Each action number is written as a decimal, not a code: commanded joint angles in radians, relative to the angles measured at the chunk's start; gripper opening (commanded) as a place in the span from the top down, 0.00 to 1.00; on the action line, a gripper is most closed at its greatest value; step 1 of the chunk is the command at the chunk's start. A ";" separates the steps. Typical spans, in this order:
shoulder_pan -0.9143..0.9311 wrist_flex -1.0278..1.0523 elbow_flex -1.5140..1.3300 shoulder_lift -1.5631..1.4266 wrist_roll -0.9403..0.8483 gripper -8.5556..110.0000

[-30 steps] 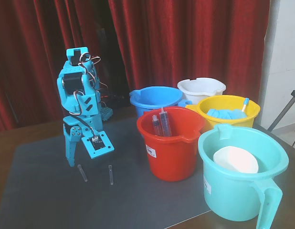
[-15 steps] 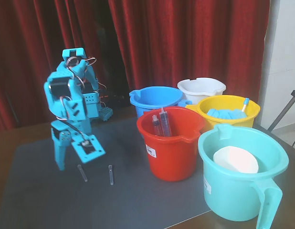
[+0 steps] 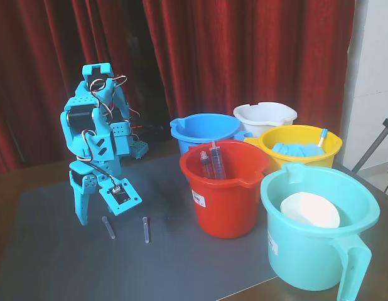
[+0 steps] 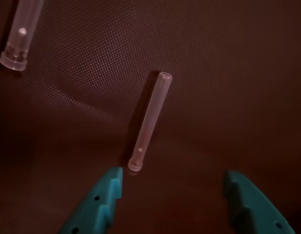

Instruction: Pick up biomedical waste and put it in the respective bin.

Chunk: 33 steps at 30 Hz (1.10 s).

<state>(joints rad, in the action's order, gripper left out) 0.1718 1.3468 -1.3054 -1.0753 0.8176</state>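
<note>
Two small clear tubes lie on the dark mat: the left tube (image 3: 108, 227) and the right tube (image 3: 145, 229). My turquoise gripper (image 3: 101, 212) points down just above and behind the left tube, open and empty. In the wrist view one tube (image 4: 150, 122) lies slanted ahead of my open gripper (image 4: 172, 183), its near end close to the left fingertip (image 4: 111, 181). Another tube (image 4: 21, 34) shows at the top left. The white spouted bucket (image 3: 264, 116) stands at the back right, behind the yellow one.
To the right of the tubes stand a red bucket (image 3: 224, 188) holding syringes, a blue bucket (image 3: 203, 130), a yellow bucket (image 3: 301, 147) with blue items, and a large teal bucket (image 3: 319, 226) at the front right. A red curtain hangs behind.
The arm swung left, carrying the gripper a little to the left behind the left tube, then settled slightly back right. The tubes have not moved.
</note>
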 commanded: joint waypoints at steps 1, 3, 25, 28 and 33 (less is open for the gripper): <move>0.000 -0.006 0.002 -0.012 -0.031 0.74; 0.000 -0.005 -0.006 -0.012 -0.043 0.74; -0.006 -0.069 0.002 0.117 -0.049 0.74; -0.011 -0.069 -0.003 0.117 -0.043 0.74; -0.008 -0.069 -0.012 0.117 -0.040 0.78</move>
<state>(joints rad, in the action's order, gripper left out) 0.1703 1.2947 -1.3254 -0.9526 0.7747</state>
